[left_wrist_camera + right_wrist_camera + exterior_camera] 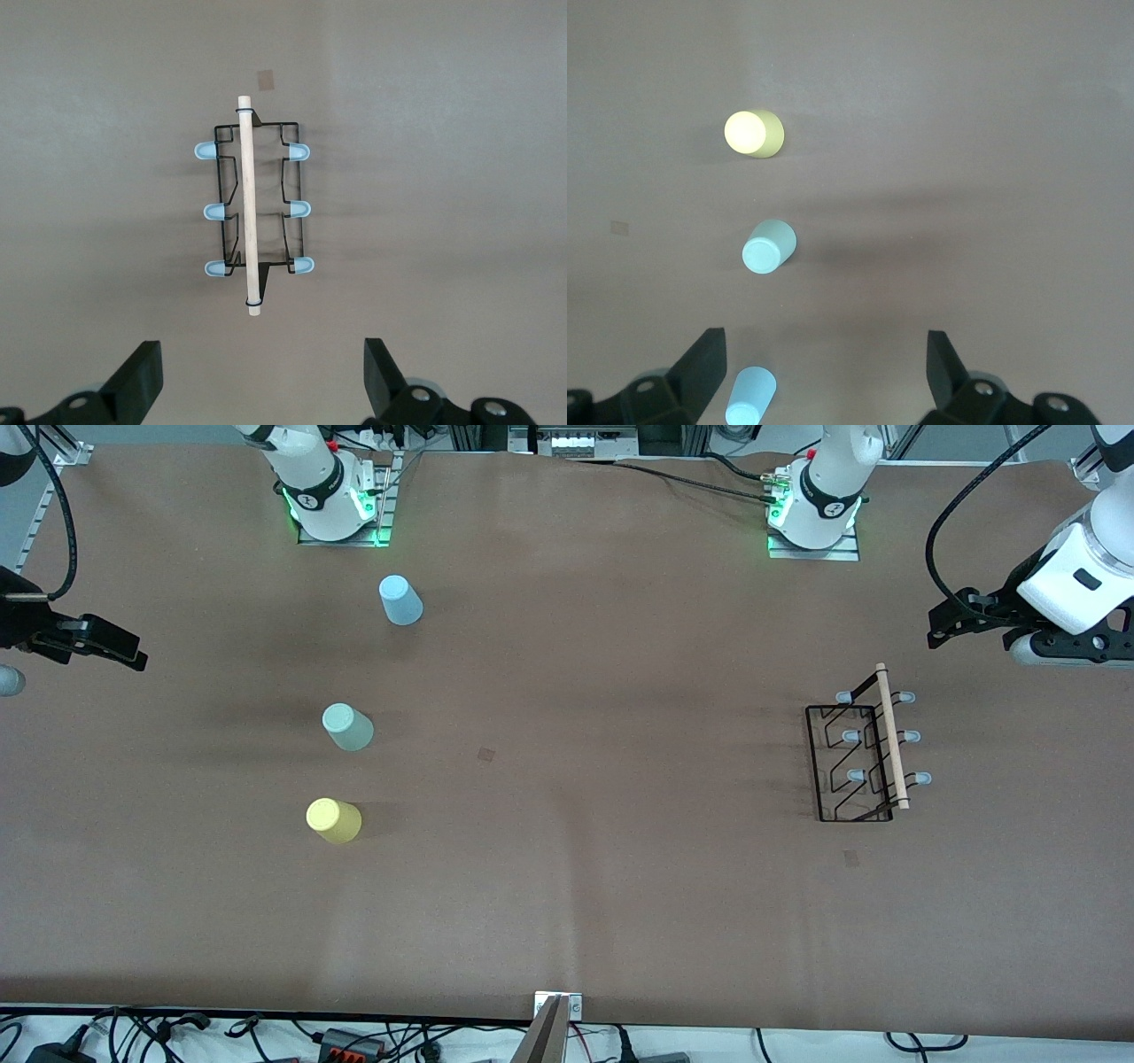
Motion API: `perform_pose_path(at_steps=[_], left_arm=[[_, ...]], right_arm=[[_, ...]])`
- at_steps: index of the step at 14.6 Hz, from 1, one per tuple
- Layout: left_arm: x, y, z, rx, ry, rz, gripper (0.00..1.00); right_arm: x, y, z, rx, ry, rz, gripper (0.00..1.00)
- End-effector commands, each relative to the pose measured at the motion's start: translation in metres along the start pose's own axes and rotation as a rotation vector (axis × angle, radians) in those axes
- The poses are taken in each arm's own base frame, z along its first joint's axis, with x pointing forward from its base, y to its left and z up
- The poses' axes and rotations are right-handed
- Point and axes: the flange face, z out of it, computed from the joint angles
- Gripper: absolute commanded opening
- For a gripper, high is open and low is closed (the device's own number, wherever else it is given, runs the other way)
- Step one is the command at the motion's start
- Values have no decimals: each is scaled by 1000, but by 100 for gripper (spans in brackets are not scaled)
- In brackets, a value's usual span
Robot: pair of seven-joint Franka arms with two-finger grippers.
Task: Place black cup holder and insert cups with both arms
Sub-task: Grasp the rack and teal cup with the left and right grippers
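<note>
Left gripper (263, 381) and right gripper (824, 376), both spread and empty, hover high; grabbing the black cup holder (864, 751) off-centre on its wooden handle (891, 735) could tip it, while 3 cups (348, 726) wait

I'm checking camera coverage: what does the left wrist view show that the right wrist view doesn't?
Only the left wrist view shows the black cup holder, standing alone on the table with its wooden handle on top and the open left pincer above. Only the right wrist view shows the yellow cup, green cup and blue cup below the open right pincer. Both show the brown table.
</note>
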Motion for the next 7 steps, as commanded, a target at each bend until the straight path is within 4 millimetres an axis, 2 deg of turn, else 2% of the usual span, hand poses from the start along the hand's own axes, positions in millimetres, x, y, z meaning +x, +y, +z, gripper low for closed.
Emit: perform_pose_path(at_steps=[1,6,7], left_arm=[[-3,1,-7,10,3,13,100],[-3,1,-7,10,2,11,100],[-3,1,-7,9,3,11,100]], right_arm=[[0,-1,-2,13,-15,-2,100],[1,0,7,16,-32,-15,100],[-1,-1,34,13,-91,-22,100]])
